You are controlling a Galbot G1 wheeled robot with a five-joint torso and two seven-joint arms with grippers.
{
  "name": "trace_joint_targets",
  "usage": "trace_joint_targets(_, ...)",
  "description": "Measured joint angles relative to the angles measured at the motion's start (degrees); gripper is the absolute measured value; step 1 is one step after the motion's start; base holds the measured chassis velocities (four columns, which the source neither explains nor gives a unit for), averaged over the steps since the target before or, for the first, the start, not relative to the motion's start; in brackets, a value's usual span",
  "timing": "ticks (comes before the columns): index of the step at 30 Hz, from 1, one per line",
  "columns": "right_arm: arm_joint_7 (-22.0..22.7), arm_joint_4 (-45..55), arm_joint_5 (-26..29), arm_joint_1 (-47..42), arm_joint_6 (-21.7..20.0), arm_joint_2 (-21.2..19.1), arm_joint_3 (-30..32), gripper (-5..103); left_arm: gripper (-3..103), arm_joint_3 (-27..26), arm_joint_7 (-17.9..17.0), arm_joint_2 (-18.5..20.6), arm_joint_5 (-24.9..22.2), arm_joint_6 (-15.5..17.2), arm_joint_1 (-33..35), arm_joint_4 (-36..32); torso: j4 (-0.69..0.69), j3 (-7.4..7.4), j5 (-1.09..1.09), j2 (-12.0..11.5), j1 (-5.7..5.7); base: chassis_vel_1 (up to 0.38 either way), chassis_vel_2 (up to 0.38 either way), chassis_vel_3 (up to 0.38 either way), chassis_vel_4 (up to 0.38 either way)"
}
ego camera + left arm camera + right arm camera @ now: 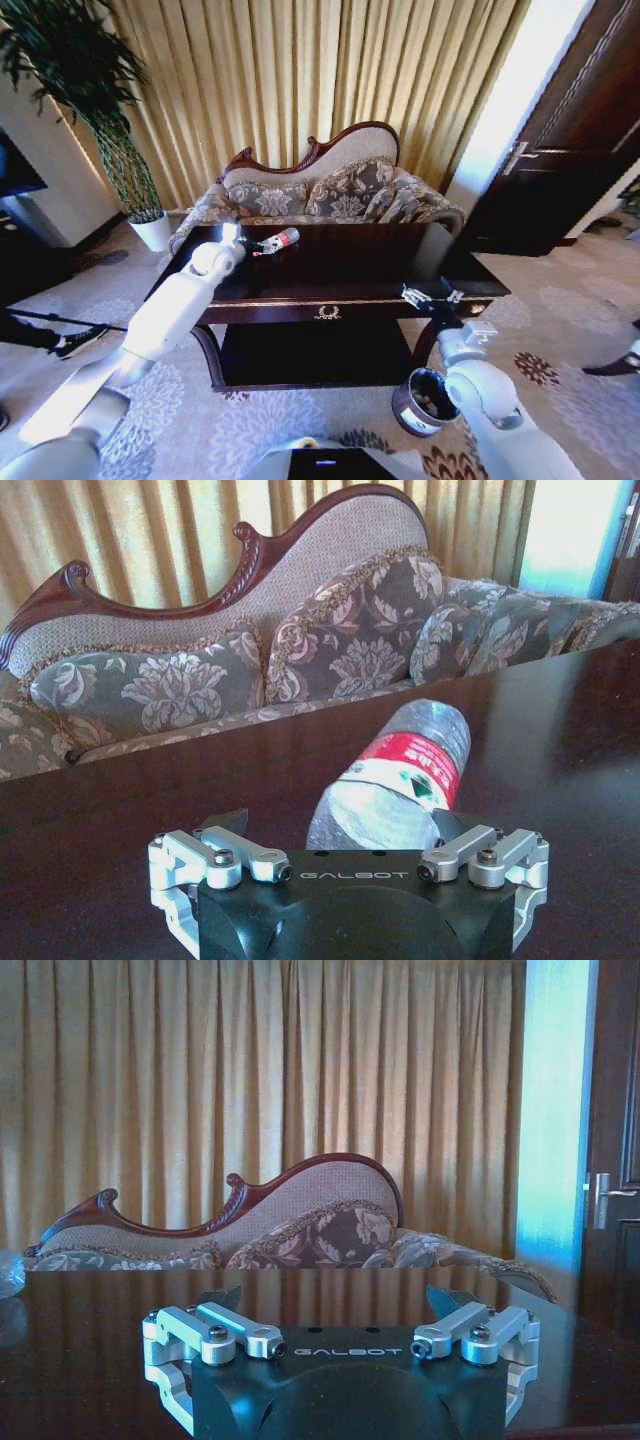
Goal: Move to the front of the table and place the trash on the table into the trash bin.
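Note:
The table (340,270) is dark, glossy and reddish-brown. A small plastic bottle (276,241) with a red label lies on its far left part. My left gripper (243,243) reaches over the table to the bottle's near end. In the left wrist view the bottle (405,770) lies between the spread fingers of that gripper (340,825), which is open. My right gripper (430,296) hovers open at the table's front right edge with nothing in it; the right wrist view shows it (335,1295) over the tabletop. The trash bin (424,401) stands on the carpet below it, by the table's front right leg.
A floral sofa (320,195) stands right behind the table. A white plant pot (152,232) with a tall plant is at the back left. A dark door (575,130) is at the right. Patterned carpet lies around the table.

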Motion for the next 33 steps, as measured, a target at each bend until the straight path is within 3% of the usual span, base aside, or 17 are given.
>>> trace_joint_targets(15,1.76,0.00,0.41,0.13,0.14,0.07,0.35,100,103,0.52,2.85,-0.23,1.58,-0.90,-1.13,4.19,0.01,0.00,0.00,0.00,0.00,0.000,0.000,0.000,0.000)
trace_joint_targets(21,3.34,0.67,0.45,-0.45,0.21,-0.04,0.43,100,85,0.83,2.82,-0.36,1.97,-3.41,-0.73,4.44,0.00,0.00,0.00,0.00,0.00,0.000,0.000,0.000,0.000)
trace_joint_targets(33,3.94,1.36,0.48,-0.80,0.14,-0.24,0.63,100,43,-0.27,2.68,0.51,1.88,-3.67,0.52,2.26,0.01,0.00,0.00,0.00,0.00,0.000,0.000,0.000,0.000)
